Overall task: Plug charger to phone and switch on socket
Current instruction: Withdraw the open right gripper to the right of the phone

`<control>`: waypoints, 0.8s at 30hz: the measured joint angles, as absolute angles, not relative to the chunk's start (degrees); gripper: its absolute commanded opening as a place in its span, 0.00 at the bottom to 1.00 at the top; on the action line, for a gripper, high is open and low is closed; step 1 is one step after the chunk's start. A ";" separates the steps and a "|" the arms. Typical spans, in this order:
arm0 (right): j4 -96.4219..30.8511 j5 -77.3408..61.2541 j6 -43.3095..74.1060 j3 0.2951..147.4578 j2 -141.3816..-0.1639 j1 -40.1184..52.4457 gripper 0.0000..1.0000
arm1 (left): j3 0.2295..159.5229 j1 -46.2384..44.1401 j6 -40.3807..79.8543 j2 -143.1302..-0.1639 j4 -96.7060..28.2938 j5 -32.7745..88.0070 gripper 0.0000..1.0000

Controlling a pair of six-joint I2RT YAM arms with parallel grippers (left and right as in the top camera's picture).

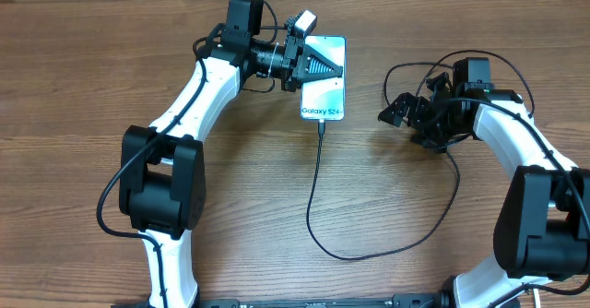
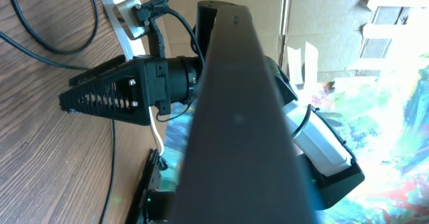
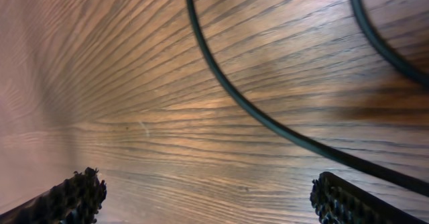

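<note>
The phone (image 1: 324,94) is held up above the table's far middle, its white "Galaxy" band toward me. My left gripper (image 1: 339,68) is shut on the phone, rolled on its side. In the left wrist view the phone, seen edge-on, fills the middle. The charger (image 1: 313,193), a thin black cable, runs from the phone's near end in a loop toward the right arm. Its connector tip (image 1: 320,124) sits against that near end. My right gripper (image 1: 396,112) hangs open just above the wood, right of the phone. The socket is out of view.
In the right wrist view both fingertips (image 3: 74,197) stand wide apart over bare wood, and black cable (image 3: 268,117) crosses beyond them. More black cables (image 1: 419,68) tangle around the right wrist. From the left wrist view the right arm's gripper (image 2: 100,100) shows, pointing at the table.
</note>
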State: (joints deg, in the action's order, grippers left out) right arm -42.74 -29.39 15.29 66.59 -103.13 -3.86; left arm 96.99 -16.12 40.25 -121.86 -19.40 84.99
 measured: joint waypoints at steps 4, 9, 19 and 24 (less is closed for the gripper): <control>-42.68 -28.45 15.14 66.59 -103.13 -3.86 1.00 | 96.99 -16.14 40.25 -121.86 -19.46 83.88 0.04; -42.68 -28.05 15.16 66.59 -103.13 -3.86 1.00 | 96.99 -16.14 40.25 -121.86 -19.59 83.24 0.04; -42.72 -28.03 15.16 66.59 -103.13 -3.86 1.00 | 96.99 -17.56 38.76 -121.86 -21.21 82.46 0.04; -42.68 -28.03 15.14 66.59 -103.13 -3.86 1.00 | 96.99 -17.72 38.76 -121.86 -21.23 82.26 0.04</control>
